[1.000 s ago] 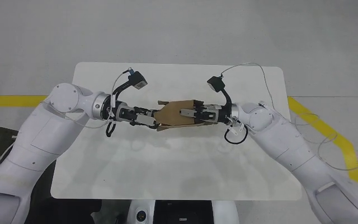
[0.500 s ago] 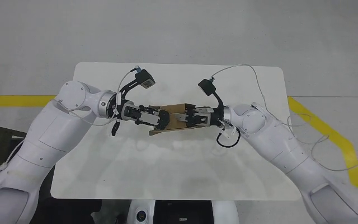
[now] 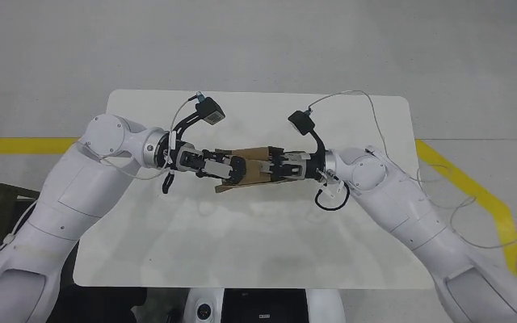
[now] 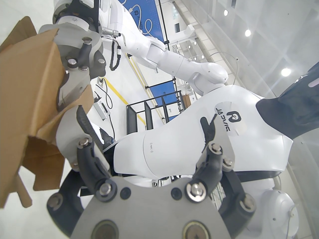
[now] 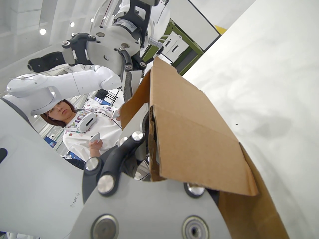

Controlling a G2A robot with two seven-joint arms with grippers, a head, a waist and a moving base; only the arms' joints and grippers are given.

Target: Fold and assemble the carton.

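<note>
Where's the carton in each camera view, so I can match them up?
Top view: carton over the table's middle, between left gripper and right gripper.
Left wrist view: carton against one left gripper finger.
Right wrist view: carton against the right gripper.
Shared landmark: the right gripper at the carton's end.

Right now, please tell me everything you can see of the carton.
The carton is brown corrugated cardboard, only partly folded, its flaps loose. It hangs tilted above the white table, between both arms. The right gripper is shut on one panel; one finger of the open left gripper touches its other end.
</note>
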